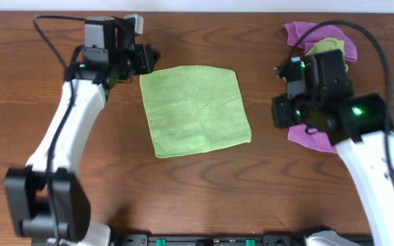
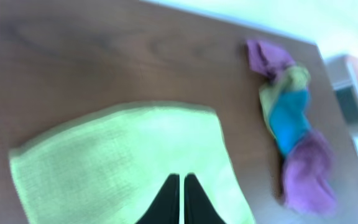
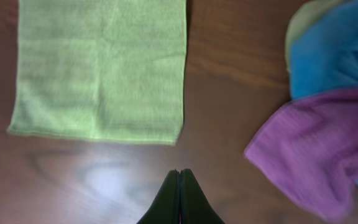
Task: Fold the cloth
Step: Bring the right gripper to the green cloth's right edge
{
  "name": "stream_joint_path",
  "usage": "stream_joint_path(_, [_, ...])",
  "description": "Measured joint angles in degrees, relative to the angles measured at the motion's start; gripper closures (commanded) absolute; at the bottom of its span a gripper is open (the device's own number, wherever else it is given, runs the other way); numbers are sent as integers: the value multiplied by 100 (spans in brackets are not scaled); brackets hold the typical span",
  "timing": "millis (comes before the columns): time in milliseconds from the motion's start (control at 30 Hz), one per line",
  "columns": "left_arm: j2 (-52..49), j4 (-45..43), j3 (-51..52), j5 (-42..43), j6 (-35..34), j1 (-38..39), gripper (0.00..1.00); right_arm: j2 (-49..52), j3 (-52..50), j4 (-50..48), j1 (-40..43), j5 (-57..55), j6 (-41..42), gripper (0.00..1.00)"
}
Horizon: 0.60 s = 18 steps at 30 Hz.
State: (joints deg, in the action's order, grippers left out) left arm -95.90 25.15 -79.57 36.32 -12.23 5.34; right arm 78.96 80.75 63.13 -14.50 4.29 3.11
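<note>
A light green cloth (image 1: pixel 195 109) lies flat and unfolded in the middle of the wooden table. It also shows in the left wrist view (image 2: pixel 123 165) and the right wrist view (image 3: pixel 101 68). My left gripper (image 1: pixel 144 60) is shut and empty, above the cloth's far left corner; its fingertips (image 2: pixel 180 177) show over the cloth. My right gripper (image 1: pixel 280 113) is shut and empty, to the right of the cloth over bare wood; its fingertips (image 3: pixel 179 173) are just past the cloth's right edge.
A pile of other cloths lies at the right: purple (image 1: pixel 299 32), yellow-green (image 1: pixel 325 46) and blue (image 2: pixel 289 118), with another purple cloth (image 1: pixel 308 137) under my right arm, also in the right wrist view (image 3: pixel 319 149). The table's far edge runs behind them.
</note>
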Motion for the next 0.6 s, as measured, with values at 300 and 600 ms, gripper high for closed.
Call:
stream_joint_path(300, [118,2240,74,-573,289,313,95,1471,-1300,-2048,24,476,-87,99])
stream_joint_path(600, [433,2393,79,-1539,354,1207,94,2592,-1370,-2374,-26,1038,-92,99])
